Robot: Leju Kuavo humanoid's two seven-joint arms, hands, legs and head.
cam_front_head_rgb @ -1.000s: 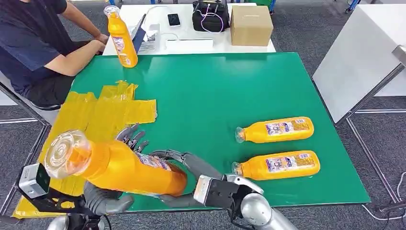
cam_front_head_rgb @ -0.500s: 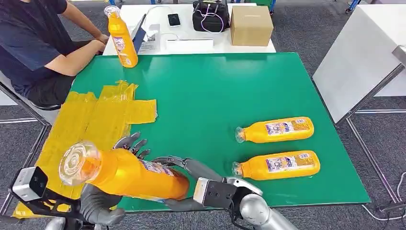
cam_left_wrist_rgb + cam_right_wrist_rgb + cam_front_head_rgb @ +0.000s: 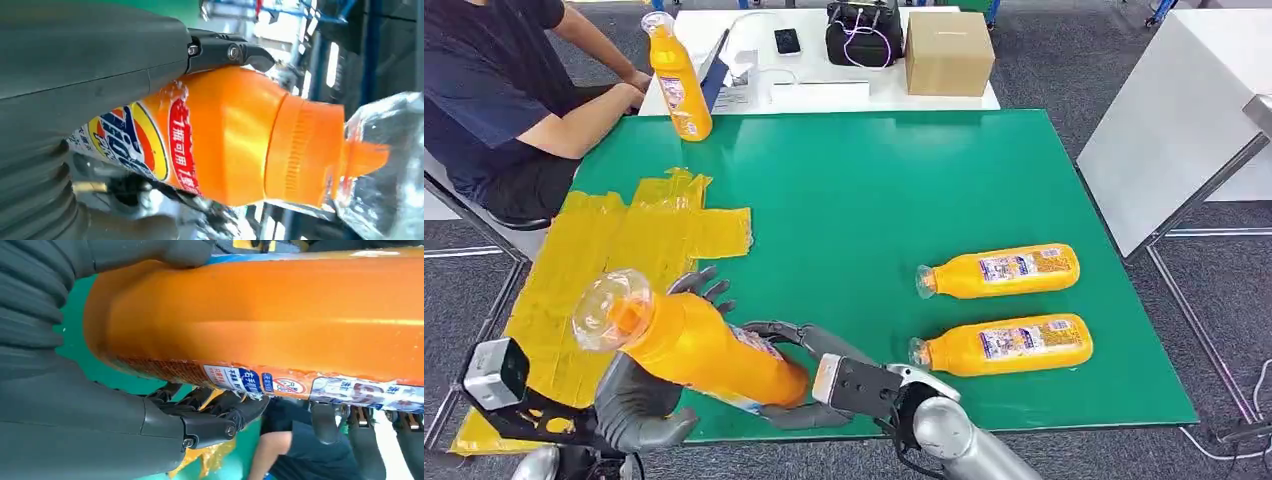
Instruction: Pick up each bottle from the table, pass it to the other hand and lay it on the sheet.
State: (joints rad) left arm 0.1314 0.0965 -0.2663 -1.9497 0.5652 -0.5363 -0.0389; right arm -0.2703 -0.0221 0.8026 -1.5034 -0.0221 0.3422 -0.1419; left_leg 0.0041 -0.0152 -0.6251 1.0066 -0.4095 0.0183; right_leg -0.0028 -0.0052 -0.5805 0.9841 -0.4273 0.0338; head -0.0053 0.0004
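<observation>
1. Here, at far left in the head view, a seated person in a dark shirt [image 3: 494, 90] rests both forearms at the far left corner of the green table mat [image 3: 904, 190].
2. The crinkled yellow plastic sheet [image 3: 614, 250] lies flat along the mat's left edge, with nothing resting on it.
3. The left hand [image 3: 639, 400] is closing around the upper body of the orange plastic bottle with a clear cap [image 3: 689, 340]; in the left wrist view a jointed grey finger lies along the bottle's shoulder just behind the orange neck.
4. That bottle is held above the near left corner of the mat, tilted, with its cap toward the sheet and its base toward the right hand.
5. An upright orange bottle [image 3: 676, 75] stands at the mat's far left edge, near the person's arms.
6. The right hand [image 3: 799, 375] cups the held bottle's base; the right wrist view shows its dark fingers [image 3: 220, 407] curled under the labelled side. Only the right hand grips the bottle so far.
7. Two more orange bottles lie on their sides at the right of the mat, caps pointing left: the farther one [image 3: 999, 270] and the nearer one [image 3: 1004, 343], near each other but apart.
8. Beyond the mat, a white table [image 3: 824, 95] carries a black bag [image 3: 864, 35] and a brown cardboard box [image 3: 949, 50].
</observation>
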